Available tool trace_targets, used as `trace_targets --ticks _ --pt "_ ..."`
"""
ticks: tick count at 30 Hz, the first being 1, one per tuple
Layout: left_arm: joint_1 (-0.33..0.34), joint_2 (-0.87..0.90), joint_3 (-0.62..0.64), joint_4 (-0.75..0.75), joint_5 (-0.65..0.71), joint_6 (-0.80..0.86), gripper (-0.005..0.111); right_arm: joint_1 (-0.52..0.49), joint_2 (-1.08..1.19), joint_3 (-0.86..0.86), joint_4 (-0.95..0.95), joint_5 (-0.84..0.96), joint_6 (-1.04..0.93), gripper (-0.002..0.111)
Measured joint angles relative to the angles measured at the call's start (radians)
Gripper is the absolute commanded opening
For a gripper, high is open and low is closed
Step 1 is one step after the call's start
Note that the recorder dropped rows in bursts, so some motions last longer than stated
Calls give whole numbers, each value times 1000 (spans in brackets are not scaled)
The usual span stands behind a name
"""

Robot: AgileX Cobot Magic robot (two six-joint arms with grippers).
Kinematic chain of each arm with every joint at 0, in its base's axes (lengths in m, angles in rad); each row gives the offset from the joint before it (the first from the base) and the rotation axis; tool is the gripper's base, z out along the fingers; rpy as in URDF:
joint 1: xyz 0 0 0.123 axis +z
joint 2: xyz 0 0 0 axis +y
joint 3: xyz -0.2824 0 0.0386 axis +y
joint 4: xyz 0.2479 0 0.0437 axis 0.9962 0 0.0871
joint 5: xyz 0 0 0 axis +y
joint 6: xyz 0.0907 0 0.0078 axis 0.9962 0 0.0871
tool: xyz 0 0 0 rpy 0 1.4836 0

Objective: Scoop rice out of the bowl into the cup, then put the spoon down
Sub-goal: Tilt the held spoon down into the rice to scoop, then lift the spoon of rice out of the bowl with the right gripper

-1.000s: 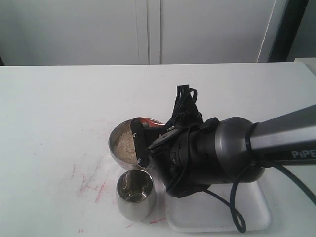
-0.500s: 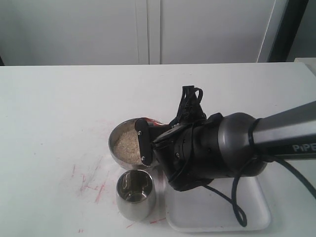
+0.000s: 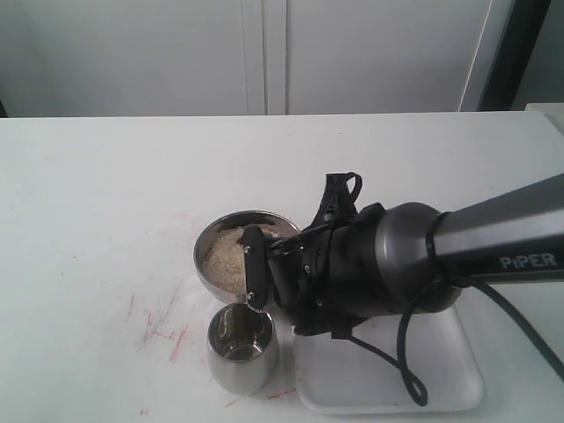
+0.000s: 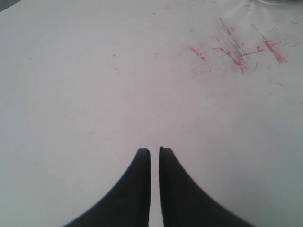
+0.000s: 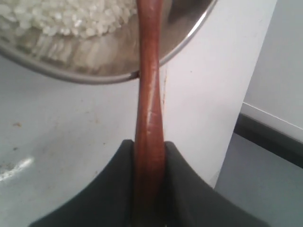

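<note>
The steel bowl (image 3: 211, 242) holds off-white rice (image 3: 225, 256) near the table's middle. In front of it stands the steel cup (image 3: 242, 348), upright; I see no rice inside. My right gripper (image 3: 258, 269) hangs at the bowl's right rim, just above the cup. In the right wrist view this gripper (image 5: 149, 144) is shut on the reddish-brown spoon (image 5: 148, 90). The handle crosses the bowl's rim (image 5: 90, 75) toward the rice (image 5: 61, 19); the spoon's bowl is out of frame. My left gripper (image 4: 155, 151) is shut on nothing over bare table.
A white tray (image 3: 414, 379) lies at the front right, partly under my right arm (image 3: 397, 260). Red scribbles mark the table (image 3: 163, 330) left of the cup, and they show in the left wrist view too (image 4: 236, 52). White cabinet doors stand behind the table.
My right gripper has sunk lower and turned at the bowl's right rim. The spoon's red end above the bowl's far rim is hidden now. Bowl and cup have stayed put.
</note>
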Motion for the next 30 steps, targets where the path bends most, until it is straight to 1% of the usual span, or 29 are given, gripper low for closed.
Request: trace_targets --ticks 6,12,18,27,30 --pt "0 0 0 0 0 0 14 0 -11 -73 212 6 -164 0" --pt "0 0 0 0 0 0 14 -15 -13 -151 347 57 -265 0" --pt "0 0 0 0 0 0 14 -71 -41 -192 524 115 -380 0" --pt "0 0 0 0 0 0 14 -175 -141 -194 844 96 -545 0" --pt "0 0 0 0 0 0 14 -197 -160 -194 906 94 -578 0"
